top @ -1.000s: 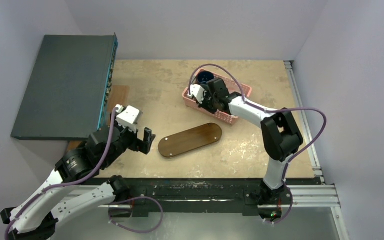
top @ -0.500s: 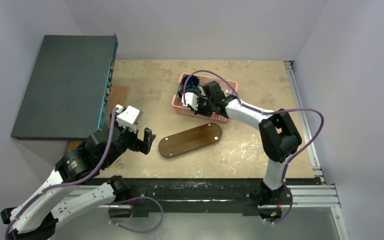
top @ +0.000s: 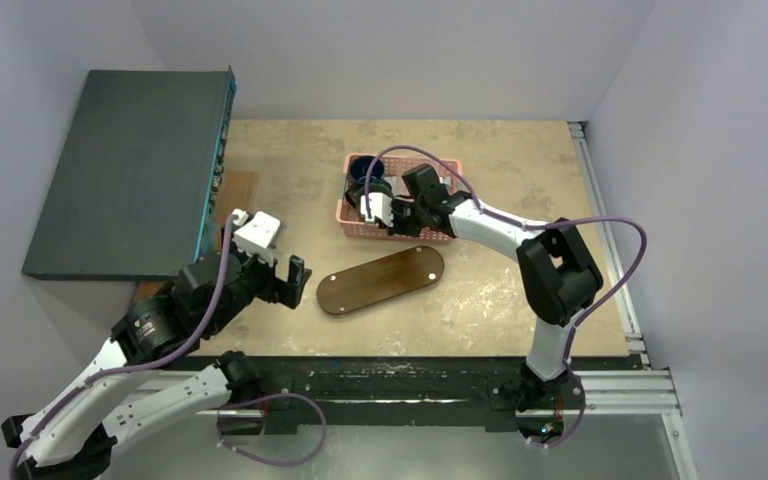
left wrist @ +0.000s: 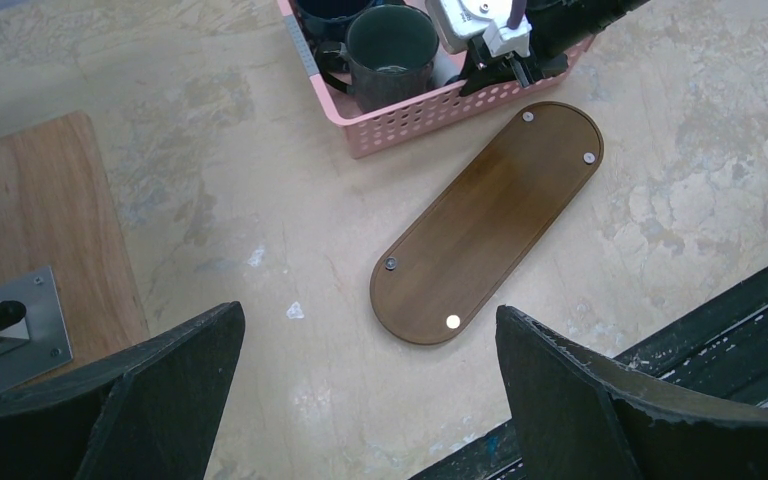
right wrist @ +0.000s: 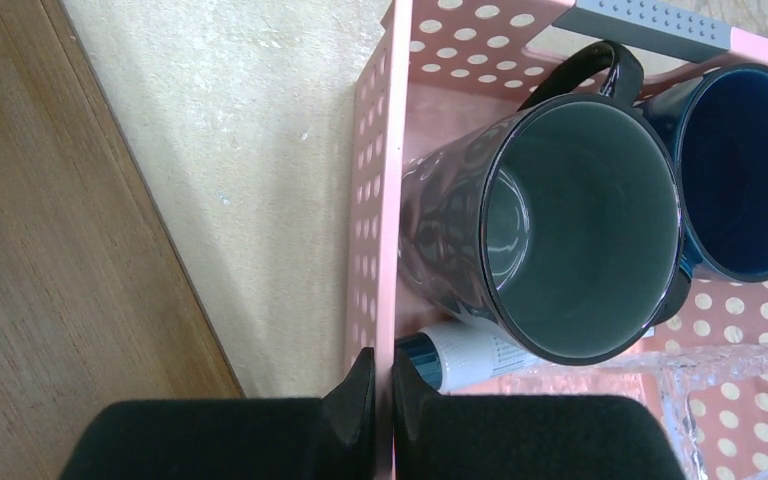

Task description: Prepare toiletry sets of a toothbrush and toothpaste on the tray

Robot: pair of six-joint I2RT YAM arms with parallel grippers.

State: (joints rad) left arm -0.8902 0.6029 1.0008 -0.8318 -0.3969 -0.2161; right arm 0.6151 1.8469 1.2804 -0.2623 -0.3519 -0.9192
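Pink basket [top: 343, 200] swung left, nearer tray [top: 380, 280], dragged by right gripper [right wrist: 380, 400]; jaws pinched on basket's wall. Left gripper [left wrist: 368, 340] hovers, jaws spread wide, empty. Tray bare on bench [top: 290, 160]. Toothpaste tube [right wrist: 460, 358] lies in basket, tucked under grey mug [right wrist: 570, 230]. Tube likely light, soft, slick: grip mid-body, gently.

The tray [top: 380, 281], a flat dark brown oval board with small pale dots near its ends, is lying just at 6 o'clock of the pink basket [top: 345, 212], its long axis running from 8 to 2 o'clock, while a small white toothpaste tube [right wrist: 465, 355] is lying on its side inside that basket.
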